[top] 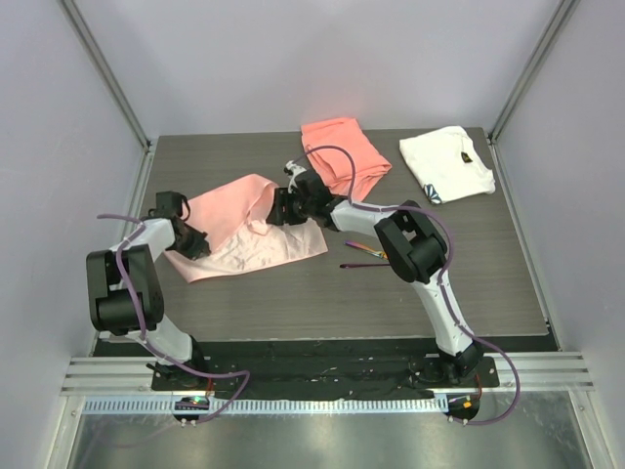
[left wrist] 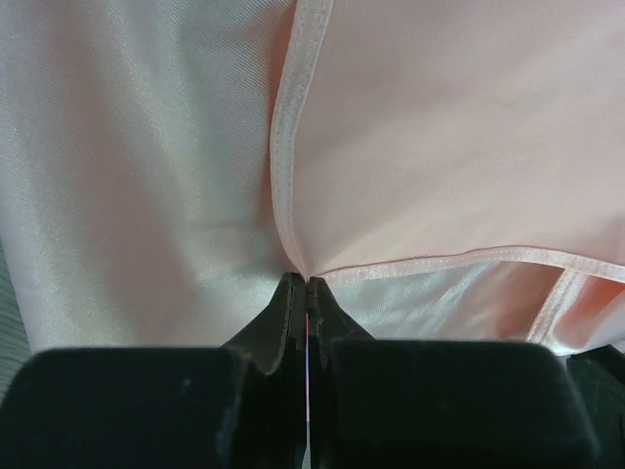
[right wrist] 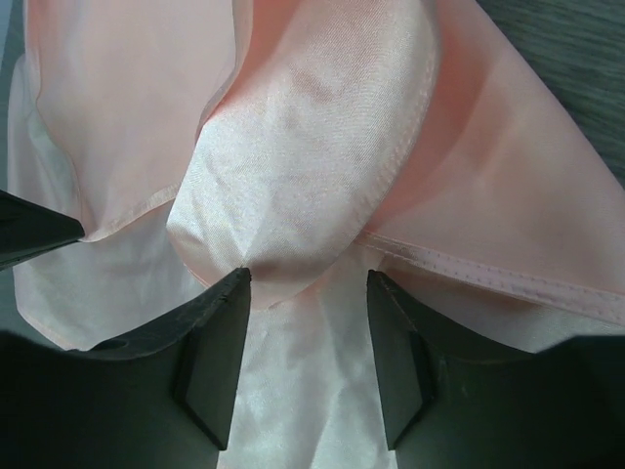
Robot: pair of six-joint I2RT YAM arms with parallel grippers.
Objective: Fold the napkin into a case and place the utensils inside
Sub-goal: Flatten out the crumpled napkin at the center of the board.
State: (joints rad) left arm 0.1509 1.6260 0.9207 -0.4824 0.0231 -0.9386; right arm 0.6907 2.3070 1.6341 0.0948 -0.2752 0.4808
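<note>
L gripper (left wrist: 307, 286) pinched on napkin (top: 251, 248) hem; R gripper (right wrist: 308, 280) spread at fold; napkin long axis left-right.

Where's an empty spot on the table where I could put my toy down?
Bare table along the near edge, in front of the napkin; more at the right, in front of the white cloth. Crowded in the middle: napkin, utensils, coral cloth.

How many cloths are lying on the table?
3: the pale-pink napkin at centre-left; the coral-orange cloth at the far edge, centre; the white cloth in the far right corner. No others show.
</note>
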